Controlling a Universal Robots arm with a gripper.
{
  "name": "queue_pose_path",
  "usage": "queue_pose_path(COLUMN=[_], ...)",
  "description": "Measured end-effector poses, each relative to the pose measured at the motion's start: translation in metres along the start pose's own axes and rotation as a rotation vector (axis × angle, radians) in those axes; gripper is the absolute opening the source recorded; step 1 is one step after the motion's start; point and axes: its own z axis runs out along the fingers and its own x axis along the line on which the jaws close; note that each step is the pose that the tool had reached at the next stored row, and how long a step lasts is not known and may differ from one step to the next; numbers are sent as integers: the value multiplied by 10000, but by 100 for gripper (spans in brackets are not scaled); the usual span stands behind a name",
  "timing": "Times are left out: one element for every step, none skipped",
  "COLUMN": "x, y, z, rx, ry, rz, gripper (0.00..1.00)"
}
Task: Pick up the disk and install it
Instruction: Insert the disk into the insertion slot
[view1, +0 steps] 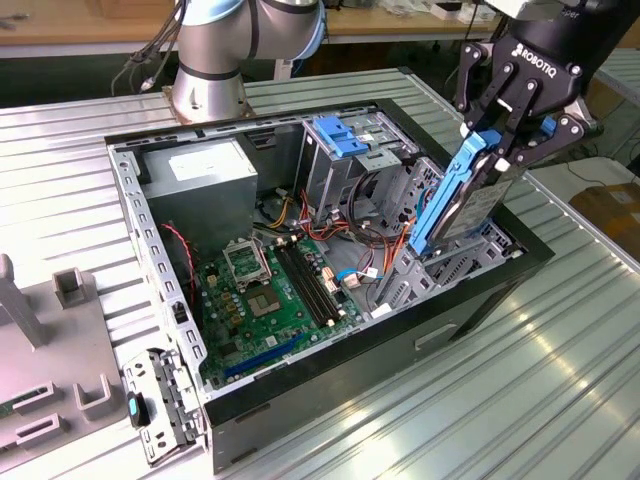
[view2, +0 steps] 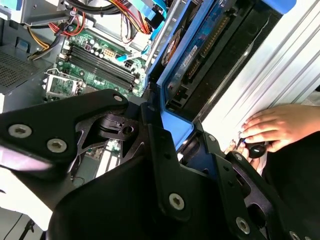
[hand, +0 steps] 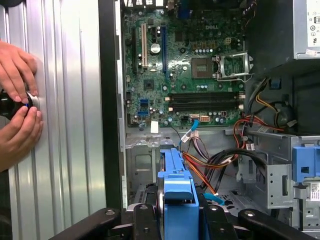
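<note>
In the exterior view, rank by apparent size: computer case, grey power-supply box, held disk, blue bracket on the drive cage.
1. computer case
2. power-supply box
3. disk
4. blue bracket
The disk is held up, possibly nearer the camera, so its rank over the bracket is unsure.

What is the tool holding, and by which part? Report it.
The tool grips the disk by its upper end, across the blue frame; the rest hangs tilted above the open case.

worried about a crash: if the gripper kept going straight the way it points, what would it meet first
Likely the metal drive cage below; the disk in the gripper would touch it first, though depth is unclear.
</note>
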Motion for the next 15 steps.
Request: queue_pose_path(x=[2, 5, 9, 12, 17, 22, 33, 40, 44, 53, 60, 63, 65, 68, 72], y=[0, -1, -1, -1, -1, -2, -2, -3, -2, -3, -4, -4, -4, -5, -5], z=[15, 25, 30, 33, 36, 41, 51, 64, 73, 97, 121, 136, 146, 159, 178], rx=[0, -1, -1, -3, -6, -7, -6, -7, -7, -7, -6, -6, -7, -7, -6], ry=[-1, 0, -1, -1, 1, 0, -2, -1, 0, 0, -1, -1, -1, -1, 0], rz=[1, 0, 0, 0, -1, -1, 0, -1, 0, -1, 0, -1, 0, -1, 0], gripper=[37, 37, 37, 37, 37, 37, 37, 37, 37, 37, 37, 37, 37, 37, 37])
